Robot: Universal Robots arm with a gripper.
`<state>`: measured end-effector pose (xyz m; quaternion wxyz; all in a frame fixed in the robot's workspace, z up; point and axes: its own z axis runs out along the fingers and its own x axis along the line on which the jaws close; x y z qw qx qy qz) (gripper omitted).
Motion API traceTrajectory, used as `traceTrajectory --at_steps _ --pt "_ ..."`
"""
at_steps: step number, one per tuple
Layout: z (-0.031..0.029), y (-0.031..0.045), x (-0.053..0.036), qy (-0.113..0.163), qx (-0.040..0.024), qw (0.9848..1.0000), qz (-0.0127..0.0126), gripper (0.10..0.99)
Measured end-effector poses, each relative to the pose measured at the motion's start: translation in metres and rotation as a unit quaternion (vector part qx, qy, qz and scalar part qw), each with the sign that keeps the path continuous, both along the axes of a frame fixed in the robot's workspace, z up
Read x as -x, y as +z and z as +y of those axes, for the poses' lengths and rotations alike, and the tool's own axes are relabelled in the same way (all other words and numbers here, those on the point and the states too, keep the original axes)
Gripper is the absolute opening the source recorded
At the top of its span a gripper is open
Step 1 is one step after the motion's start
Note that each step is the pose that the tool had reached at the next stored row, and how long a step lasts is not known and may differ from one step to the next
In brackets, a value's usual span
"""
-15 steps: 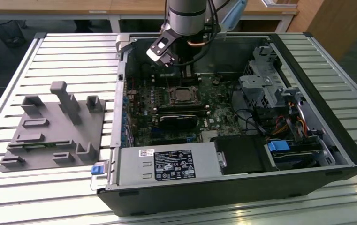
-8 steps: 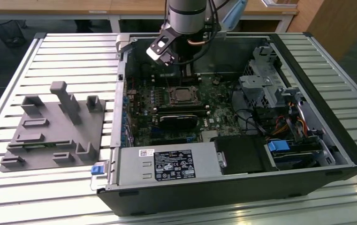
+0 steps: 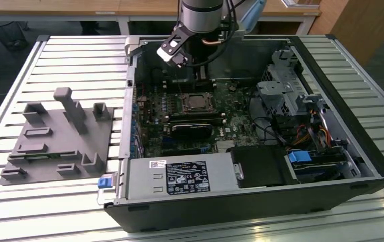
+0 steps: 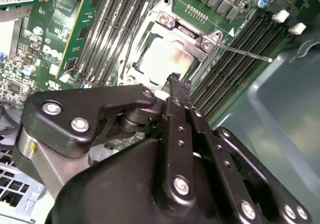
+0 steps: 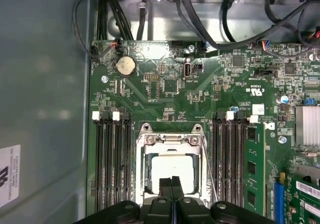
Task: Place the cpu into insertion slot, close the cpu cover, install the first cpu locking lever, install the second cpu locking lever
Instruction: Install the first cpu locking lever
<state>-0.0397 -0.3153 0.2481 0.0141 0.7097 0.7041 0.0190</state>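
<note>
The cpu (image 5: 172, 165) (image 4: 165, 59), a pale silver square, lies in the insertion slot (image 5: 146, 169) on the green board. The cpu cover (image 5: 170, 140) (image 4: 187, 34), a silvery frame, lies flat around it. One thin locking lever (image 4: 245, 52) (image 5: 210, 169) stands out sideways from the socket. My gripper (image 5: 172, 181) (image 4: 174, 79) hovers over the near edge of the cpu, shut, with nothing between its black fingers. In the exterior view the arm (image 3: 202, 15) hangs over the back of the open case, above the socket (image 3: 197, 102).
Long black memory slots (image 5: 112, 159) (image 5: 230, 159) flank the socket on both sides. Black cables (image 5: 200, 19) run along the case wall. A power supply (image 3: 178, 177) and drive cage (image 3: 286, 91) fill the case's edges. A grey fixture (image 3: 57, 136) lies at the exterior view's left.
</note>
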Motion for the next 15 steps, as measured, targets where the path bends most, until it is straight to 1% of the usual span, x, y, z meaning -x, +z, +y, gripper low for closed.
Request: traceTrajectory --at_steps 2,12,15 --pt "0.0 0.0052 0.0 0.0 0.0 1.0 0.0002 0.106" --pt "0.0 0.0368 0.0 0.0 0.0 1.0 0.0003 0.106" --pt "0.0 0.0376 0.0 0.0 -0.0001 1.0 0.0002 0.106"
